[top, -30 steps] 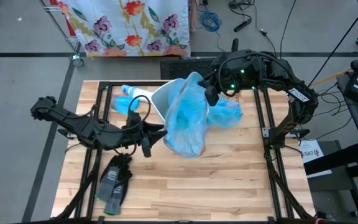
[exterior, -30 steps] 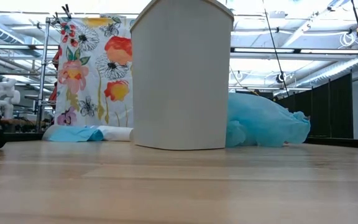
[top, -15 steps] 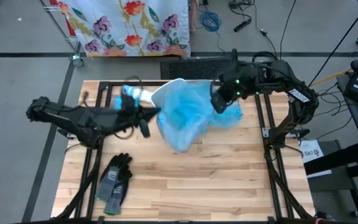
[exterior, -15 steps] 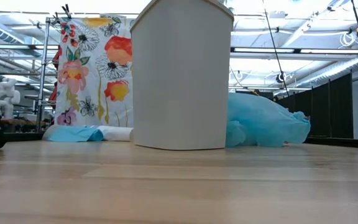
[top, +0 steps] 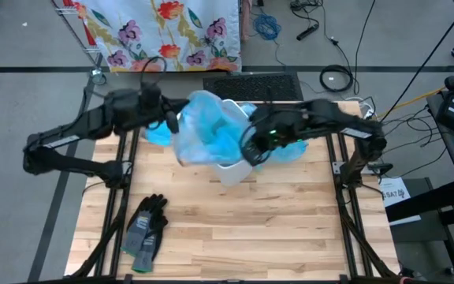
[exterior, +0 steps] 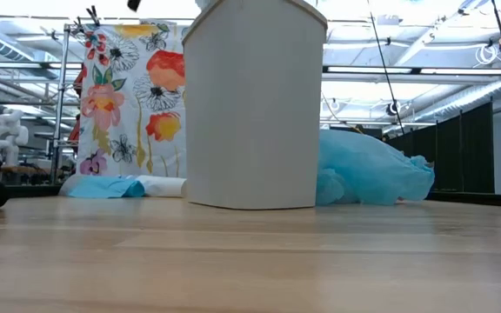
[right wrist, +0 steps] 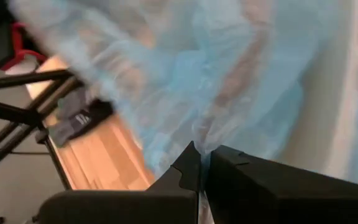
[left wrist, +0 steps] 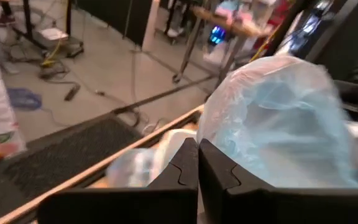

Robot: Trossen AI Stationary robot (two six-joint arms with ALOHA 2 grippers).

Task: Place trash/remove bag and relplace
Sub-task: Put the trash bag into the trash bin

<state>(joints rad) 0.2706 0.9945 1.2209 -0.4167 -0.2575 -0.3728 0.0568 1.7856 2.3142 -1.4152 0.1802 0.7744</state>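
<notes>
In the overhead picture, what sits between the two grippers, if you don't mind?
In the high view, the blue bag spans from the left gripper to the right gripper, above the white bin.

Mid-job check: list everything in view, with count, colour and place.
Bin: 1, white, table centre-rear.
Held bag: 1, light blue, over bin.
Loose bag: 1, light blue, right of bin.
Tube: 1, white, left of bin.
Gloves: 1 pair, dark grey, front-left.
Floral cloth: 1, white with flowers, beyond table.
Table: 1, light wood.
Left gripper: shut on held bag.
Right gripper: shut on held bag.
</notes>
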